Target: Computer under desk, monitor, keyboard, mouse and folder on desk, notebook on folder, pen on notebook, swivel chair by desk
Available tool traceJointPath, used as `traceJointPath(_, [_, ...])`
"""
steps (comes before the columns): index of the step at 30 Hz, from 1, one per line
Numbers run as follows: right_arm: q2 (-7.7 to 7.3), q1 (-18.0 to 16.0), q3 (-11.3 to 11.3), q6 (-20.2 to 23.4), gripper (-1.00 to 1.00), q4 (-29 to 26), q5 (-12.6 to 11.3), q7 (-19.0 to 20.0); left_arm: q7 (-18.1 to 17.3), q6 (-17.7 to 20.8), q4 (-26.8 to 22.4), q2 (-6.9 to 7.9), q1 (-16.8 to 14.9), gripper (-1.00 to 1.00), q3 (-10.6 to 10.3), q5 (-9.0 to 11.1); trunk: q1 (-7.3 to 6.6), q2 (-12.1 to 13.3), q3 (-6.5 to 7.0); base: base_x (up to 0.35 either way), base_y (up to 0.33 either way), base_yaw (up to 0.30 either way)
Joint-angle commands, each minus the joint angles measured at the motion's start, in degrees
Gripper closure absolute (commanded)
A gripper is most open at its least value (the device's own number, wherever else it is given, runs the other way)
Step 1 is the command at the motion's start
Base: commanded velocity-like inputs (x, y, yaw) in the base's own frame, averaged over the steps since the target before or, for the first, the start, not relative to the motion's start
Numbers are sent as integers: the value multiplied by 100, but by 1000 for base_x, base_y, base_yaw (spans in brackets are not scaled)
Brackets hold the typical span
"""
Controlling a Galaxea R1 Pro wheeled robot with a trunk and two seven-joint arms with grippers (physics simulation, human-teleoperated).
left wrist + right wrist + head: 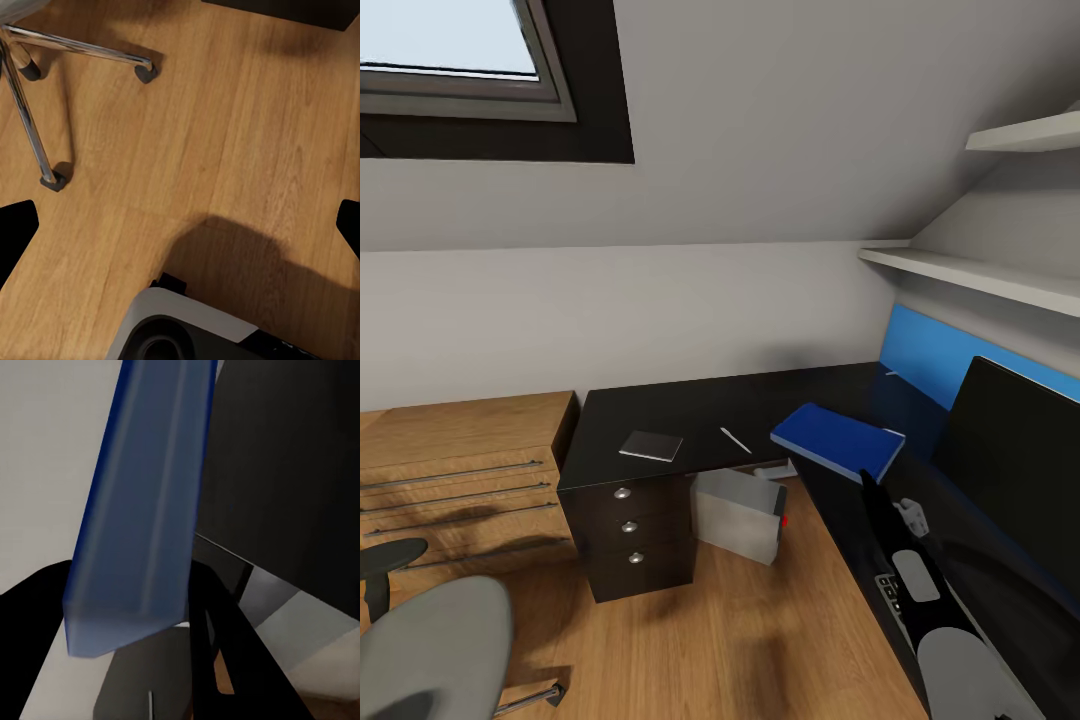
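Folder, bright blue and flat (838, 441), held above the black L-shaped desk (660, 410) corner by the right gripper (872, 482), clamped on its near edge. Small dark grey notebook (651, 445) and thin white pen (735, 439) lie apart on the desktop; light grey computer tower (738, 514) stands underneath. Left wrist view: chrome base of the grey swivel chair (45, 90) on wooden floor (225, 150); left gripper's fingertips (15, 232) spread apart. Right wrist view: folder (139, 510) between dark fingers.
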Motion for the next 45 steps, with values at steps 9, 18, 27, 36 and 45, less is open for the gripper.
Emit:
traceJointPath(9, [8,11,-32,-4,100,3,-46,8,13,-17,3,-1,-4,-100,-12,16,2,-9,-10,0,0,0])
traceJointPath(18, [51,78,-29,-48,100,7,-39,-395,13,-23,3,-4,-3,-100,-12,16,2,-9,-10,0,0,0])
traceJointPath(27, [91,81,-27,-54,100,11,-38,-709,13,-26,3,-18,-6,-100,-12,16,2,-9,-10,0,0,0])
traceJointPath(36, [159,81,-37,-63,100,16,-64,-797,13,-26,3,-19,-6,-100,-12,16,2,-9,-10,0,0,0])
traceJointPath(45, [211,81,-44,-63,100,86,-612,-1246,13,-34,3,-25,-6,-100,-12,12,2,-9,-10,0,0,0])
